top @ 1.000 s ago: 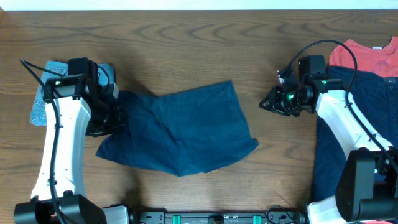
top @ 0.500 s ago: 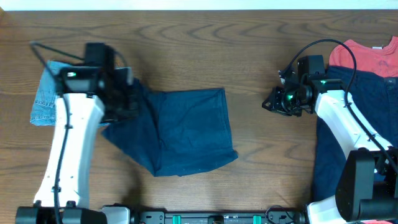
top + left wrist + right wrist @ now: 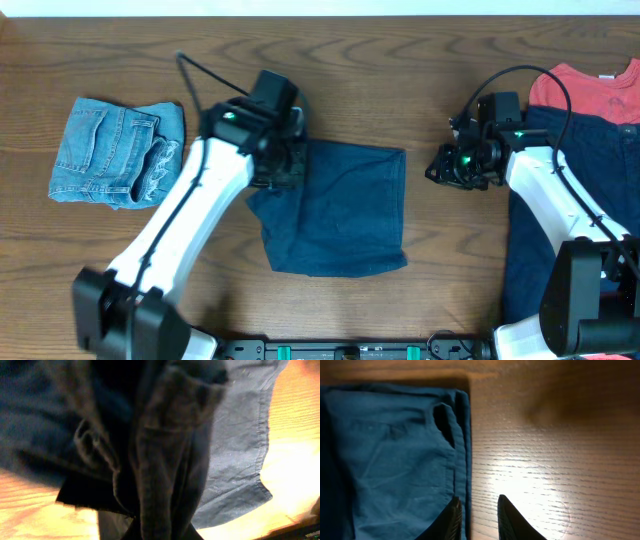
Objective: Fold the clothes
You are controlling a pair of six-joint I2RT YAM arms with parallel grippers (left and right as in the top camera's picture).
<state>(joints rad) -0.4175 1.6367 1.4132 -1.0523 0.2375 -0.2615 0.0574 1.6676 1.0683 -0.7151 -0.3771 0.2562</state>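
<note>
Dark navy shorts lie at the table's middle, folded into a rough rectangle. My left gripper is at their upper left corner, shut on a bunched fold of the navy cloth, which rises from the jaws and hides the fingers in the left wrist view. My right gripper hovers just right of the shorts with its fingers a little apart and nothing between them. The shorts' edge lies under its left finger. Faded denim shorts lie folded at the far left.
A red T-shirt sits at the back right corner. A second dark navy garment lies along the right edge under my right arm. Bare wood lies between the shorts and the right arm.
My left arm has swung right with the shorts' left edge, folding them over into a narrower shape and uncovering the denim shorts. The right arm has stayed put.
</note>
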